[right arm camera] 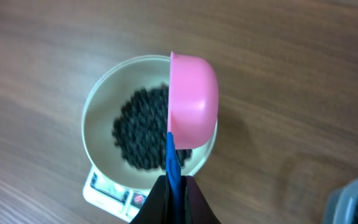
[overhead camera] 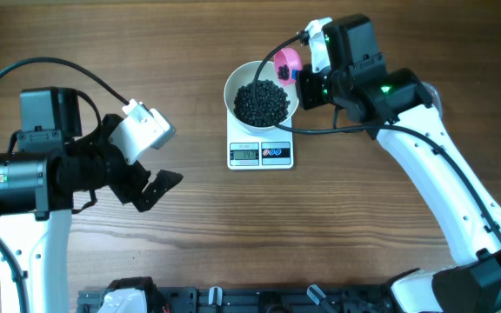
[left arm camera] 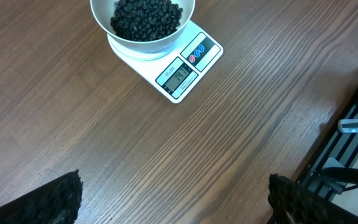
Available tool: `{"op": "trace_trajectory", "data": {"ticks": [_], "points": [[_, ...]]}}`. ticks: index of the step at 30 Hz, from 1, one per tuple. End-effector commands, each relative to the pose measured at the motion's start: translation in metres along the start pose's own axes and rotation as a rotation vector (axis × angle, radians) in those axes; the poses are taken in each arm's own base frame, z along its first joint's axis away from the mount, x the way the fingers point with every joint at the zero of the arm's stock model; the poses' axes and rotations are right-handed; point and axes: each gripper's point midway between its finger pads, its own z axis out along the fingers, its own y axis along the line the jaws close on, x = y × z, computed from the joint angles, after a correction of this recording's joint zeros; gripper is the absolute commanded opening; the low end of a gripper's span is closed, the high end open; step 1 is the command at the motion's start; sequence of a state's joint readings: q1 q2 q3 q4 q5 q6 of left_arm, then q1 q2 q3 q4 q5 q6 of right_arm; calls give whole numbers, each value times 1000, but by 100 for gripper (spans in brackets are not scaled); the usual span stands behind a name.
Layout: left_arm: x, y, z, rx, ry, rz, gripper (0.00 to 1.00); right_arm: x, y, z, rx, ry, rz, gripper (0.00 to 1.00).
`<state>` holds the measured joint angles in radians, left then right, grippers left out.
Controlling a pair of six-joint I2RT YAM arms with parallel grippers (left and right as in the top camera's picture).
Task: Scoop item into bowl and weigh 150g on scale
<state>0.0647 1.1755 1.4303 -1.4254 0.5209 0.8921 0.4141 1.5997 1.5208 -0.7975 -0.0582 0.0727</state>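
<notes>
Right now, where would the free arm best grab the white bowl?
Probably the bowl's thin rim on the robot's left side, from above, one finger inside: it looks too wide to span, and the pink scoop hangs over its far right edge.

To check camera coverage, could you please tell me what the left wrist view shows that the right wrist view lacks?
Left wrist only: the open left pincer, a black rack, the display in focus. Right wrist only: the pink scoop tipped over the bowl, its blue handle in the shut right pincer, a tub corner. Both: the white bowl of black grains on the scale.
</notes>
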Motion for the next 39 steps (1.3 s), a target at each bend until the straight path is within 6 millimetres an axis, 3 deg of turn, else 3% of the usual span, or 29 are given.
{"op": "trace_trajectory", "data": {"ticks": [1,3,5,7,9,12,13,16,18,20,23,25,27,39], "points": [[1,-1,2,6,5,-10,100,-2,0,4,6,0,-52,4],[1,-1,2,6,5,-10,100,-1,-10,3,60,5,-104,4],[1,-1,2,6,5,-10,100,-3,-1,5,16,-2,-111,4],[1,-1,2,6,5,-10,100,-5,-12,4,77,-8,-178,4],[1,-1,2,6,5,-10,100,-12,0,8,13,-38,-160,4],[1,-1,2,6,5,-10,100,-18,-11,7,84,-57,-208,4],[1,-1,2,6,5,-10,100,-21,1,10,14,-74,-170,4],[1,-1,2,6,5,-10,100,-17,-6,9,58,-56,-224,4],[1,-1,2,5,6,-10,100,-15,6,10,-18,-53,-203,4],[1,-1,2,6,5,-10,100,-12,-5,9,48,-33,-275,4],[1,-1,2,6,5,-10,100,-13,6,10,-15,-44,-245,4],[1,-1,2,6,5,-10,100,-17,-5,10,52,-52,-265,4],[1,-1,2,6,5,-10,100,-16,2,11,10,-55,-265,4],[1,-1,2,6,5,-10,100,-15,-1,11,29,-47,-289,4]]}}
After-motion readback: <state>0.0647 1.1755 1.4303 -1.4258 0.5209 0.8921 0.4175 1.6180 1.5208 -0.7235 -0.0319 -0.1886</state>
